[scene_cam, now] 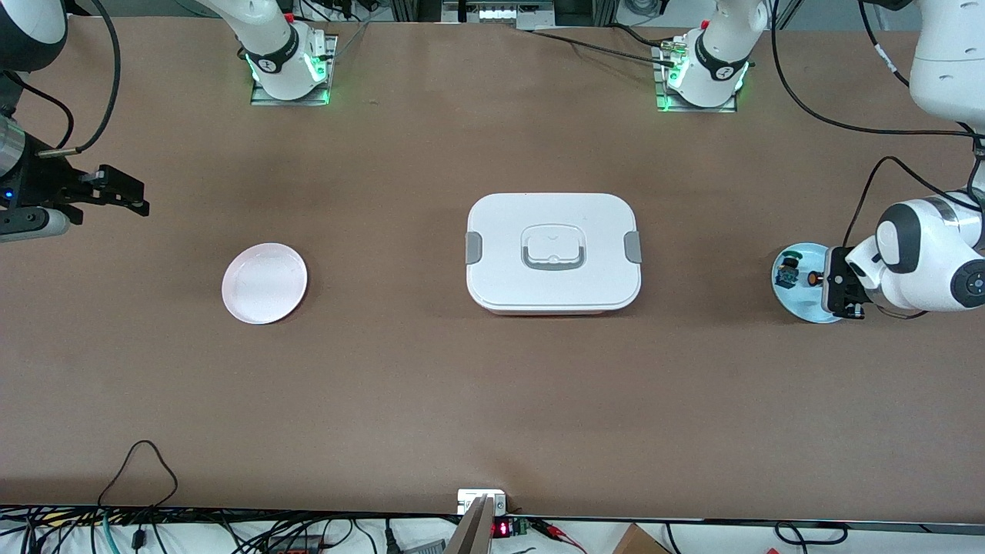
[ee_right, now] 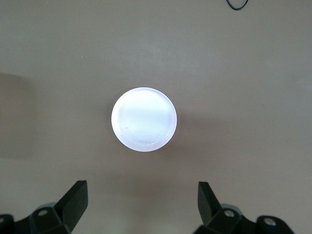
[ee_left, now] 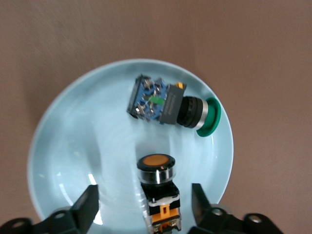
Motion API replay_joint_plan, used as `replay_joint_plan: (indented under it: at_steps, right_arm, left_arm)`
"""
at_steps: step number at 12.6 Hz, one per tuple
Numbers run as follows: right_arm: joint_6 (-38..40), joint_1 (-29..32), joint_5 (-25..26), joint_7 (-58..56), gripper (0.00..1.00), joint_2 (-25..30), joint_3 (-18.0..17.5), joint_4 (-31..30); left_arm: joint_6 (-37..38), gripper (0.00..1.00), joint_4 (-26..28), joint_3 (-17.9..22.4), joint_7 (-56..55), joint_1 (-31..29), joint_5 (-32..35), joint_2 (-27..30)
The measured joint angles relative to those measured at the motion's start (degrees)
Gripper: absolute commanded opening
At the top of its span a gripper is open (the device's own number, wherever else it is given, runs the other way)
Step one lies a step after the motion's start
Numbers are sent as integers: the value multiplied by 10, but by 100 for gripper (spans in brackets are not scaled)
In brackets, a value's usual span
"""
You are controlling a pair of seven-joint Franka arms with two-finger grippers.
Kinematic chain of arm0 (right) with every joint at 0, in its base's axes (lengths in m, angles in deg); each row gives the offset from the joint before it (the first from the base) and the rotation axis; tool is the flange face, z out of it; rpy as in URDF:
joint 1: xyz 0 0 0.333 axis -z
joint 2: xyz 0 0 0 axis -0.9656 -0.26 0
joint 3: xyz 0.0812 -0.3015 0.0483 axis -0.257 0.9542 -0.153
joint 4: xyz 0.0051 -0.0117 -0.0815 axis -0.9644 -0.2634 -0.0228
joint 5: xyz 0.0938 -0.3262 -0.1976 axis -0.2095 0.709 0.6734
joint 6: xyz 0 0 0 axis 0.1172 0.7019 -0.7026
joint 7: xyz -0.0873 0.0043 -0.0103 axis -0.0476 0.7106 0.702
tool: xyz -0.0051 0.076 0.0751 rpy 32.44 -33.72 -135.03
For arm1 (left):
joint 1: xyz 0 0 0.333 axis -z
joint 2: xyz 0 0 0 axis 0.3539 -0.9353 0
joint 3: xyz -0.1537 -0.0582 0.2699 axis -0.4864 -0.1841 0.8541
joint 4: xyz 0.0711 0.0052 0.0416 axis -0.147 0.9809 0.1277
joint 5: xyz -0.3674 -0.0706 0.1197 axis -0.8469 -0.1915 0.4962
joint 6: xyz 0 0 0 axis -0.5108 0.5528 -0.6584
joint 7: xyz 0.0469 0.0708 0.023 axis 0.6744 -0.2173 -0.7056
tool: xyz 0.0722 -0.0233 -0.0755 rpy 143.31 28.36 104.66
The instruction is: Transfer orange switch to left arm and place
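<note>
The orange switch (scene_cam: pixel 812 278) lies on its side in a light blue plate (scene_cam: pixel 796 304) at the left arm's end of the table. In the left wrist view the orange switch (ee_left: pixel 158 187) lies between the two fingers of my left gripper (ee_left: pixel 145 197), which is open, with a gap on each side. My left gripper (scene_cam: pixel 829 288) is low over the plate. The white box (scene_cam: pixel 552 250) stands at the table's middle. My right gripper (scene_cam: pixel 142 198) is open and empty, held up at the right arm's end; in the right wrist view the right gripper (ee_right: pixel 143 192) is apart from a pink plate (ee_right: pixel 144 119).
A green-capped switch (ee_left: pixel 170 105) lies in the same blue plate (ee_left: pixel 73 146), beside the orange one, and shows in the front view (scene_cam: pixel 786 273). An empty pink plate (scene_cam: pixel 264 282) sits toward the right arm's end. Cables hang along the table's near edge.
</note>
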Motion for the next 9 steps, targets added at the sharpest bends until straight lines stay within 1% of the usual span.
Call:
replay_joint_plan:
  at_steps: [4, 6, 9]
  right_arm:
    - [0, 0, 0, 0, 100, 0, 0, 0]
    - [0, 0, 0, 0, 100, 0, 0, 0]
    - [0, 0, 0, 0, 100, 0, 0, 0]
  left_arm:
    - [34, 100, -5, -3, 0, 3, -1, 27]
    - [66, 100, -30, -4, -1, 3, -2, 38]
    - [130, 100, -87, -7, -4, 16, -2, 63]
